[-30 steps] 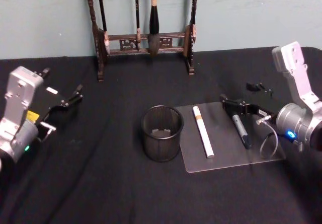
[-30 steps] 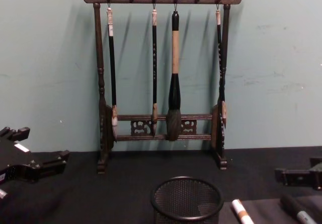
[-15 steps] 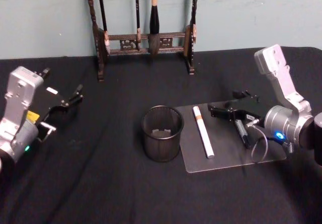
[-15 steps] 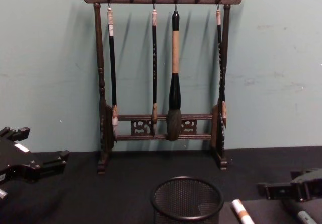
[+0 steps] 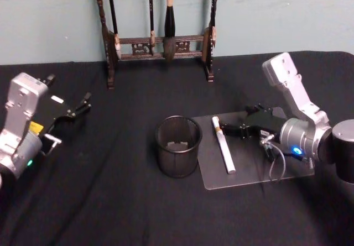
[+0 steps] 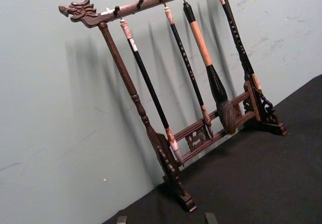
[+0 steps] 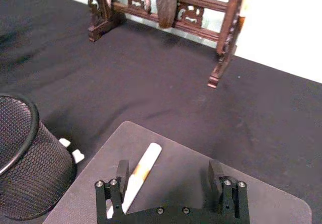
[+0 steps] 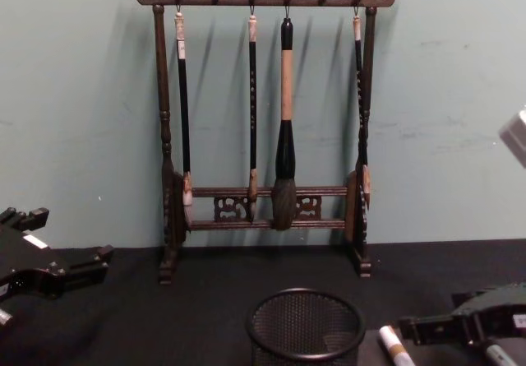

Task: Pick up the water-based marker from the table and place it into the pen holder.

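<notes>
We log right gripper (image 7: 168, 169) hovering w/ jaws spread at far end of white marker (image 5: 223, 145), which lies flat on mat (image 5: 249, 171) just right of pen holder (image 5: 178, 163), prob. squaring up for a pinch; left gripper (image 5: 83, 105) parked open, far left.

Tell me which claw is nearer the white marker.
Right. The right claw hovers open over the mat, just beside the white marker; the left claw sits far off, beyond the pen holder.

Matt black cloth covers the table (image 5: 110, 202); the pen holder (image 5: 178, 152) is black wire mesh, the brush rack (image 5: 138, 40) dark wood.
</notes>
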You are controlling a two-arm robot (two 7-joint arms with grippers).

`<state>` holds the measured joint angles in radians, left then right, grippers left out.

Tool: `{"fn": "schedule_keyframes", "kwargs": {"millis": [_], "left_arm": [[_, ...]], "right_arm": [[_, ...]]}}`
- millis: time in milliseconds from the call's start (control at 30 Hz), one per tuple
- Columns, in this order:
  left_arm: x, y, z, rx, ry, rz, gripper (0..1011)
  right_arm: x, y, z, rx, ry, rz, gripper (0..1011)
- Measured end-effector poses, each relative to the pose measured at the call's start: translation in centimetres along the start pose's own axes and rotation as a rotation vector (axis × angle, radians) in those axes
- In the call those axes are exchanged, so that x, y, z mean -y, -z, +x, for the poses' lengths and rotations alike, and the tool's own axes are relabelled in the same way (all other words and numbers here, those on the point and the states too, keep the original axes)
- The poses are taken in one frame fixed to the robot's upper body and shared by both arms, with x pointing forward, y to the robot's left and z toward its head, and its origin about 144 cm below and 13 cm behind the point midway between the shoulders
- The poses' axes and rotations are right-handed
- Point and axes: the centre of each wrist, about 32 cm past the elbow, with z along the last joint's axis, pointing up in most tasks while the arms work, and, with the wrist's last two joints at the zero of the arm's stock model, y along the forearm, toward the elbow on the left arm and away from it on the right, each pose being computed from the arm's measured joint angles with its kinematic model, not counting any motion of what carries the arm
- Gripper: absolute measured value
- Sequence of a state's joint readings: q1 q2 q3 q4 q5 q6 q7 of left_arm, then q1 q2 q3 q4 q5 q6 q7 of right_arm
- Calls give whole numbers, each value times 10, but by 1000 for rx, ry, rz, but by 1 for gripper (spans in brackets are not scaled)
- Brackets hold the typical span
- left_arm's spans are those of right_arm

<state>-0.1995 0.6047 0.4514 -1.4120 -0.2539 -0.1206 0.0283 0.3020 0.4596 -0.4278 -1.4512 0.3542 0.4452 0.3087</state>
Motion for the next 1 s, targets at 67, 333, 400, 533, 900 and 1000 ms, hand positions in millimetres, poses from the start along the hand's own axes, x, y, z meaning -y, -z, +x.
{"fn": "schedule_keyframes", "kwargs": {"millis": [67,333,400,533,900,1000], "left_arm": [[0,0,0,0,0,0,1001],[0,0,0,0,0,0,1001],[0,0,0,0,0,0,1002],[0,0,0,0,0,0,1001],[0,0,0,0,0,0,1001],[0,0,0,0,0,0,1001]], "right_arm": [[-2,-1,-2,8,-4,-9,1000],[-6,-4,-8,30,-21,-33,1000],[-7,-5,-9,35,-25,-39,1000],[-9,-5,-12,47,-37,-56,1000],[-14,-4,-18,61,-62,-85,1000],[-15,-4,-19,62,-68,-89,1002]]}}
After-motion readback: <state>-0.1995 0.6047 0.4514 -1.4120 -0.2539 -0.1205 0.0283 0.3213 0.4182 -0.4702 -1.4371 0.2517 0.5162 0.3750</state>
